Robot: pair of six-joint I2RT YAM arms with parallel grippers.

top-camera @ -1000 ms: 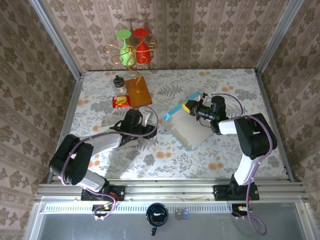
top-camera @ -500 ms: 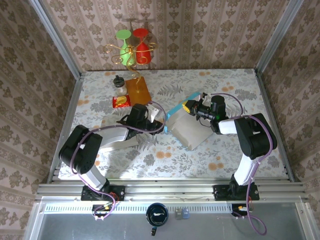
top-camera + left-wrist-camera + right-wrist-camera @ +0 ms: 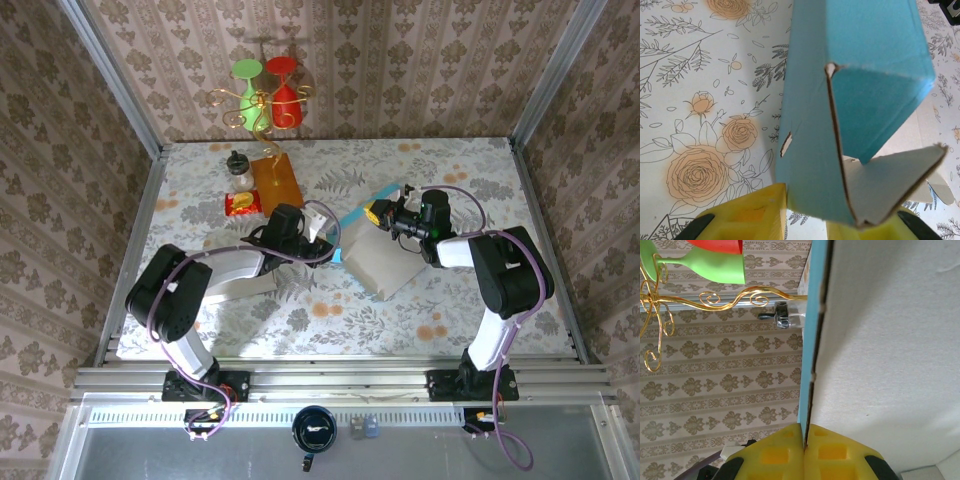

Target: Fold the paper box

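Overhead view, read from the left. Well to the left of the flat blue-and-grey paper box [image 3: 378, 262], a red-and-yellow packet [image 3: 242, 204], a small dark-capped bottle [image 3: 238, 168] and an amber rectangular board [image 3: 277, 182] sit close together on the floral-printed worktop [image 3: 450, 170]. Behind these, farther from the box, a gold wire stand [image 3: 250, 100] carries a green and a red goblet.

The left hand [image 3: 333, 246] meets the box at its left edge. In the left wrist view [image 3: 807, 220] its yellow pads [image 3: 747, 217] are still apart, closing around the foot of a raised blue panel of the box [image 3: 860, 60] (a grey-lined flap juts from that panel's lower right).

The box rests on the worktop between the two hands, grey inner face up.

The right hand [image 3: 377, 214] meets the box at its far edge. In the right wrist view [image 3: 805, 450] its pads [image 3: 775, 455] are pressed together, clamped on the thin blue-edged rim of the box [image 3: 880, 340].
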